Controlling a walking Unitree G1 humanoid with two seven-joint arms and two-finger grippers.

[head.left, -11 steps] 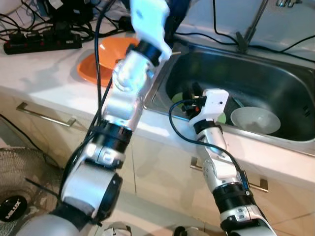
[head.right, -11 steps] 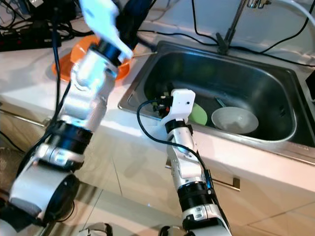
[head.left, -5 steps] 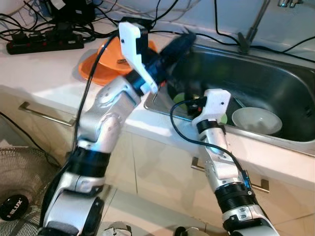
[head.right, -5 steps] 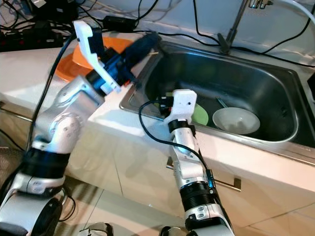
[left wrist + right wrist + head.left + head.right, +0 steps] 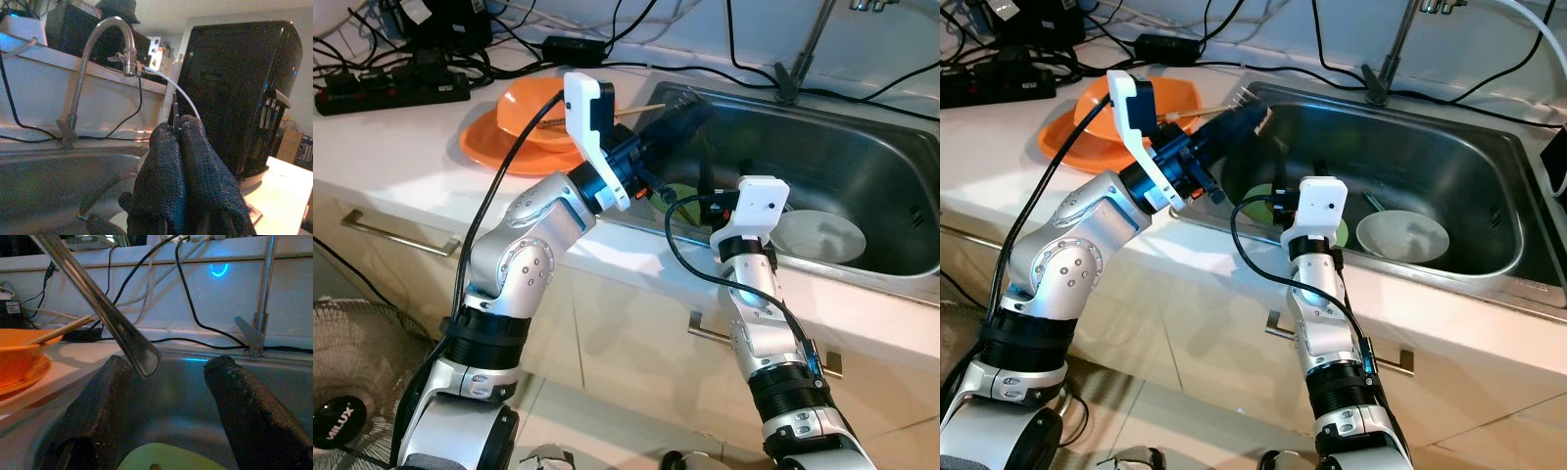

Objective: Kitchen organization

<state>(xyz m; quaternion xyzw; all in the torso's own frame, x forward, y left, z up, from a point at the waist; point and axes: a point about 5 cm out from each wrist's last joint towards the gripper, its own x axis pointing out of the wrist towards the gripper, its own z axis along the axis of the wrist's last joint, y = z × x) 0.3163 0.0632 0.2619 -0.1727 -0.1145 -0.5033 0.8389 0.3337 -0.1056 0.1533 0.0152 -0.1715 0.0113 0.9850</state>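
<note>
My left gripper [image 5: 683,106] reaches over the left rim of the steel sink [image 5: 862,108]. Its black fingers [image 5: 195,171] are pressed together on a thin metal utensil [image 5: 128,335], whose handle hangs down toward the basin. My right gripper [image 5: 166,382] is above the sink, open, over a green plate [image 5: 166,458], with the end of the utensil's handle between its fingers. A white bowl [image 5: 818,235] lies in the basin to the right of that plate. On the counter to the left sits an orange bowl [image 5: 533,103] on an orange plate, with chopsticks [image 5: 1205,110] resting across it.
A faucet [image 5: 808,44] and several black cables run along the back of the sink. A power strip [image 5: 391,93] lies at the counter's far left. A black appliance [image 5: 239,88] stands beside the sink's right end. Drawer handles [image 5: 396,235] line the cabinet front, and a fan [image 5: 342,392] sits on the floor.
My left arm has swung down from high over the orange bowl to the sink's left rim. The right gripper has stayed above the sink. The camera has shifted slightly.
</note>
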